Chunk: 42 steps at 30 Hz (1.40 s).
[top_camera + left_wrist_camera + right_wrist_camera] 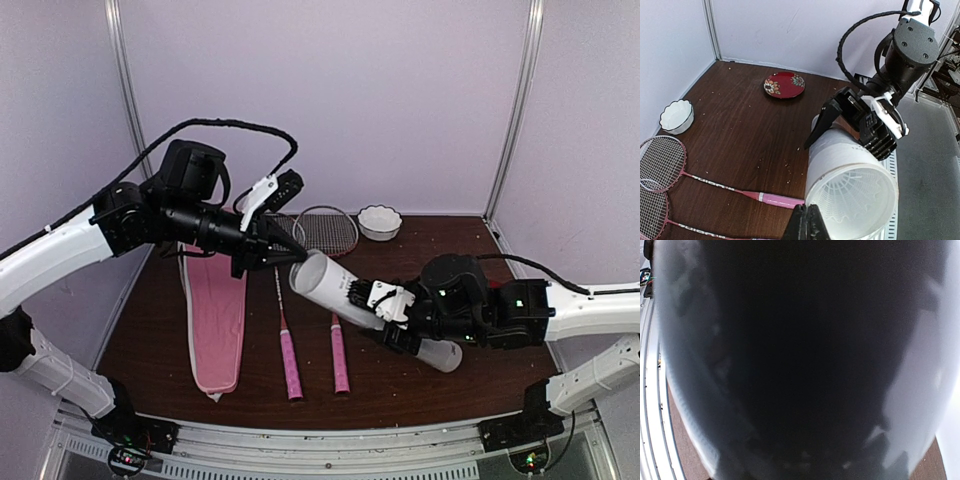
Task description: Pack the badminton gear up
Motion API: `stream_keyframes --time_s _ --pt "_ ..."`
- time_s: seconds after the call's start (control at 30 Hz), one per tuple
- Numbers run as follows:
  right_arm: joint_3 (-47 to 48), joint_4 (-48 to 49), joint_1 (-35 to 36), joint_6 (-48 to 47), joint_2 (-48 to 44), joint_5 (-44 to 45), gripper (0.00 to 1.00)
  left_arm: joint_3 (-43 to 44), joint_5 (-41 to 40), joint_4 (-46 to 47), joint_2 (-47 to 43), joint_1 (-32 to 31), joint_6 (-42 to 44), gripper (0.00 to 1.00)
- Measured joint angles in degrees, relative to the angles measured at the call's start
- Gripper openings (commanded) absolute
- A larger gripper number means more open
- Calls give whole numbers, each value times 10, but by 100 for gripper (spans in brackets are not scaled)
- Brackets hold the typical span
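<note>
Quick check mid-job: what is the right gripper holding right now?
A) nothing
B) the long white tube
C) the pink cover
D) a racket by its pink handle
B: the right gripper is clamped round the white tube, which is tilted with its open mouth toward the left gripper, while both rackets and the pink cover lie on the table.

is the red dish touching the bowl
No, the dish and the bowl sit well apart on the table.
</note>
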Motion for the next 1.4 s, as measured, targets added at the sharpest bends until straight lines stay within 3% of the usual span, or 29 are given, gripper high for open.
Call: stream_keyframes --time_s 0.4,0.43,0.63,0.73,1.07,1.4 --pt "0 3 0 2 -8 6 21 -7 16 33 3 -2 -1 0" --pt "0 3 0 2 -9 7 21 -7 15 33 5 -3 -1 2" --pt "-4 0 0 5 -12 15 21 -6 2 27 18 -10 1 33" --pt "-8 -1 -1 8 -12 23 21 -6 -5 26 23 -11 3 41" --pt "-10 -2 -1 9 -15 30 21 4 -13 23 30 -23 7 49" --pt "-14 -43 -1 -2 -22 32 20 11 16 19 66 -22 9 51"
